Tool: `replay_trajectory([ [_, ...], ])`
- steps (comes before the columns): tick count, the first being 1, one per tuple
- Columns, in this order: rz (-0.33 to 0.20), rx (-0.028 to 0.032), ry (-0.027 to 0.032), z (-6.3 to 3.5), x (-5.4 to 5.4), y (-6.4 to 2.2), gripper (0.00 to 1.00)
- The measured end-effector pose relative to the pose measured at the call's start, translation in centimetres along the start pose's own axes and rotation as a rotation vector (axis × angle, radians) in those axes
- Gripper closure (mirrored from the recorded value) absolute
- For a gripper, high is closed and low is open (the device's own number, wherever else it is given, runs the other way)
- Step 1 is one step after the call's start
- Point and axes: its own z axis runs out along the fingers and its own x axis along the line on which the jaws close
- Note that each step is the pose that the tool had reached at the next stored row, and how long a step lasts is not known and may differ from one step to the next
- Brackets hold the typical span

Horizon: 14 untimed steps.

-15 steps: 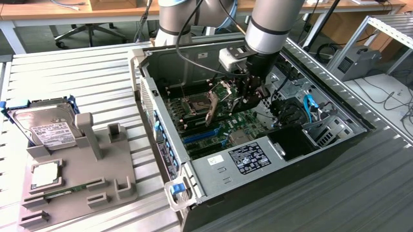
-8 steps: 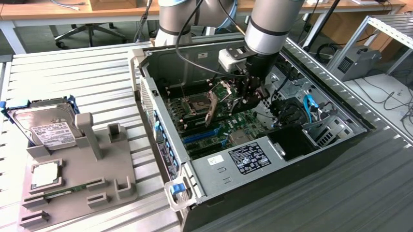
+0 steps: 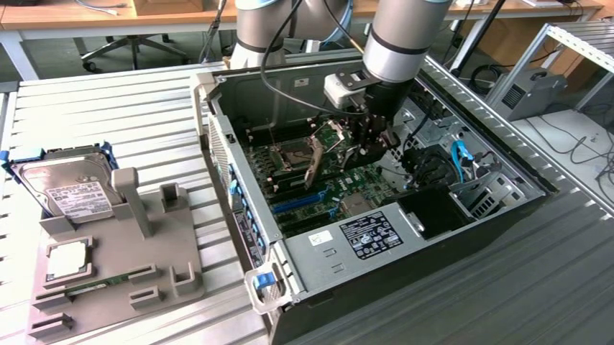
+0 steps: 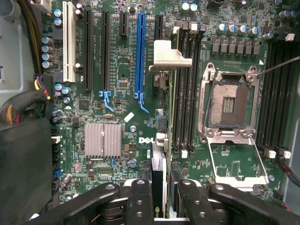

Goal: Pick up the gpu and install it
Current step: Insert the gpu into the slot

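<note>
Pincer [image 3: 360, 147] clamped on the gpu [image 3: 326, 154], held on edge inside the open computer case [image 3: 287, 237], just above the motherboard [image 3: 307, 187]. Exterior view: card hangs directly beneath the arm, long axis running left-to-right along the board. Case lies on the slatted bench [image 3: 115, 108]; grey parts tray [image 3: 144, 251] with hard drive [image 3: 67, 187] well apart on the exterior view's left.

Wrist view: fingers [image 4: 140, 201] pinch the card's edge [image 4: 158, 183]; silver bracket [image 4: 166, 58] at its far end. Blue slot [image 4: 140, 51] lies just beside the card, parallel to it. CPU socket [image 4: 228, 101] on the other side.
</note>
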Motion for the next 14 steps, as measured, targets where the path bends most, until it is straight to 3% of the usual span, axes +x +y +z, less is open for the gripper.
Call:
replay_trajectory([
  [14,0.0,0.0,0.0001,0.31,0.01,0.14,0.74],
])
